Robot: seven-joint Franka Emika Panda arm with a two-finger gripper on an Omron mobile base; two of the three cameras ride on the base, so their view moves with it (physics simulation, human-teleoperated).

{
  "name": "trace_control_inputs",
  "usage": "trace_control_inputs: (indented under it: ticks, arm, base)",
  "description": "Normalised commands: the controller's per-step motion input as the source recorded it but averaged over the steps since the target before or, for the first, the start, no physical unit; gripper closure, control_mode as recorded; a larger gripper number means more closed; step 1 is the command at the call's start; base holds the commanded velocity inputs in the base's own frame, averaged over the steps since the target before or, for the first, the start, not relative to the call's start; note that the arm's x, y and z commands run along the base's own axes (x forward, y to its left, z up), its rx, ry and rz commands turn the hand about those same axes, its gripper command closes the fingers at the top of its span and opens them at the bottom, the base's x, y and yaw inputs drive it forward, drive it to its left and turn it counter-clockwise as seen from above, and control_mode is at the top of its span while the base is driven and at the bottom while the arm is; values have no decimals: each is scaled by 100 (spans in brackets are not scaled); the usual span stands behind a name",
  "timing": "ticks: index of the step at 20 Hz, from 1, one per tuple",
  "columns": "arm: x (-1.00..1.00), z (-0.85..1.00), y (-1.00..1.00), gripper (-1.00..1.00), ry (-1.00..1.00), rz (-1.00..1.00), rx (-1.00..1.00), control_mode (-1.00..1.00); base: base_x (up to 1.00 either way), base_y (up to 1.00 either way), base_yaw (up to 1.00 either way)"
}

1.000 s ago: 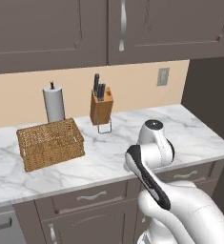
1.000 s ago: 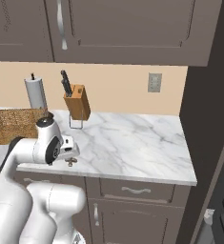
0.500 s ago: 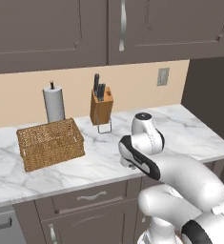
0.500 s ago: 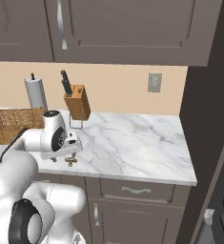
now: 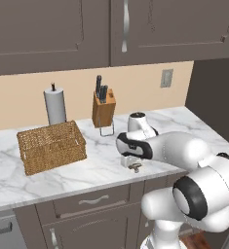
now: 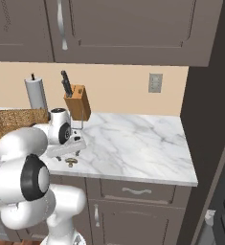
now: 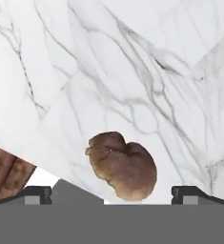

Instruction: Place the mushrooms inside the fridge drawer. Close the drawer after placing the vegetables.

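A small brown mushroom lies on the white marble counter close to its front edge. In the hand view the mushroom sits low in the middle, between the two dark fingertips. My gripper hangs just above it, pointing down, open, with nothing held. The jaws stand wide on either side of the mushroom and do not touch it. The fridge drawer is out of view.
A wicker basket stands on the left of the counter, with a paper towel roll and a knife block behind by the wall. Dark brown cabinet drawers run under the counter. A tall dark panel rises at the right.
The arm has swung forward and folded down over the counter, bringing the open hand low over the mushroom. The mushroom has stayed in place.
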Motion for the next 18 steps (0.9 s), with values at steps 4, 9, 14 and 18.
trace_control_inputs:
  ticks: [4, 9, 14, 18]
  arm:
    - [5, -39, 0, -100, 0, 7, 0, -100]
    - [0, -33, 0, -100, 0, 6, 0, -100]
    - [-2, -2, -9, -100, -1, 4, 0, -100]
    - [0, -5, -9, -100, 0, 4, 0, -100]
  base:
    - [0, 0, 0]
    - [0, 0, 0]
    - [0, 0, 0]
    - [0, 0, 0]
